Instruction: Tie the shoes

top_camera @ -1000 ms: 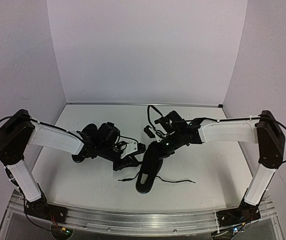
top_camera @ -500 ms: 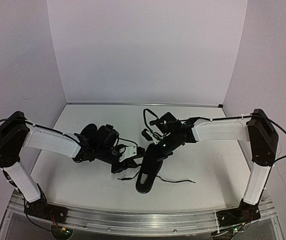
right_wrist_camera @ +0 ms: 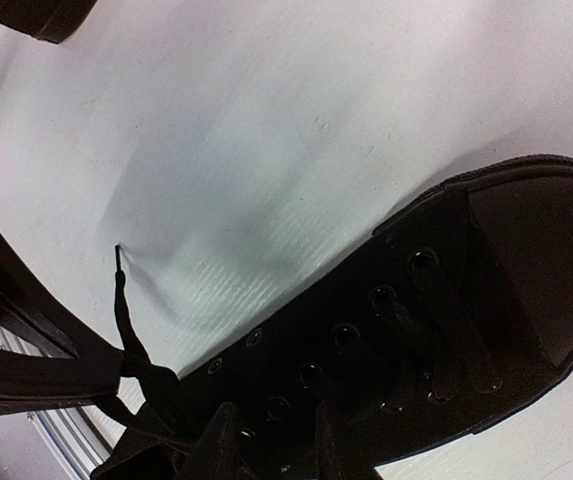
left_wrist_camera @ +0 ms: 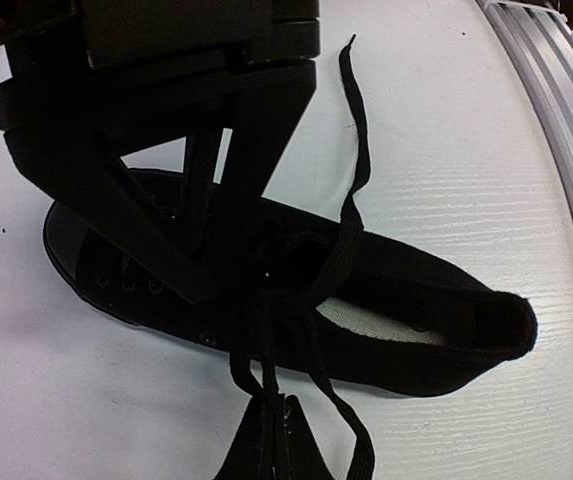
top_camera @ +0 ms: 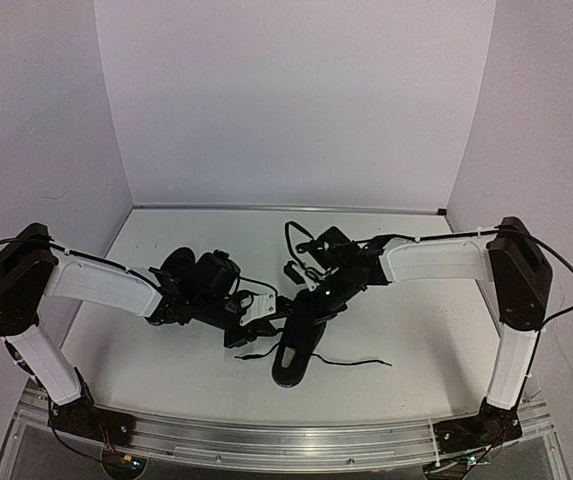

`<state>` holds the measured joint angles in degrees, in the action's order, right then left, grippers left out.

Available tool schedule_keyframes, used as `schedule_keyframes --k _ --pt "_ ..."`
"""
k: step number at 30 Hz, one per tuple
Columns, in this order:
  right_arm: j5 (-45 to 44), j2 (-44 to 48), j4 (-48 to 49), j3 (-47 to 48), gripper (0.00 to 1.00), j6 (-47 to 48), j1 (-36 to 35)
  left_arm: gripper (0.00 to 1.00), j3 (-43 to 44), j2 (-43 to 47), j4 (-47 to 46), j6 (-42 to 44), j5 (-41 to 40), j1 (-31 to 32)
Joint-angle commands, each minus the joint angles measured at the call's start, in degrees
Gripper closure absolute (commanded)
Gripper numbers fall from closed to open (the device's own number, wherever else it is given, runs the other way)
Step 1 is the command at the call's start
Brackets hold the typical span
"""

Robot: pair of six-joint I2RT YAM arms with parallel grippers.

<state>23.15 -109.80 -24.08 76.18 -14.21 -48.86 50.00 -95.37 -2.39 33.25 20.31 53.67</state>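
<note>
The left gripper has pinched shut on the lace — the right arm has swung inward.

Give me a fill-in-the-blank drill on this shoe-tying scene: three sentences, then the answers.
1. The fingers of the left gripper are shut on a black ___.
2. The shoe between the two arms rests on a ___ table.
3. The shoe's pale insole shows in the ___ wrist view.

Missing words: lace; white; left.
</note>
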Motion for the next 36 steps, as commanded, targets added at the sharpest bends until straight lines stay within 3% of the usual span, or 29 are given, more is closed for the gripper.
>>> schedule_keyframes --k 1,16,22,33,36 --pt "-2.0 -1.0 -1.9 1.6 0.76 1.2 0.2 1.0 1.3 1.3 0.4 1.1 -0.4 0.3" --pt "-3.4 -1.2 -3.5 2.1 0.75 2.9 -0.6 1.0 1.6 1.0 0.5 1.1 -0.7 0.4" --pt "-3.9 -0.8 -4.0 2.8 1.0 3.3 -1.1 1.0 1.7 0.8 0.8 1.0 -1.3 0.4" --pt "-5.2 4.8 -3.4 1.2 1.0 1.6 -1.0 1.0 2.0 -0.1 1.7 0.7 -1.9 0.3" --pt "-4.2 4.9 -3.2 1.1 0.85 1.5 -1.0 1.0 2.1 0.0 1.5 0.6 -1.7 0.4"
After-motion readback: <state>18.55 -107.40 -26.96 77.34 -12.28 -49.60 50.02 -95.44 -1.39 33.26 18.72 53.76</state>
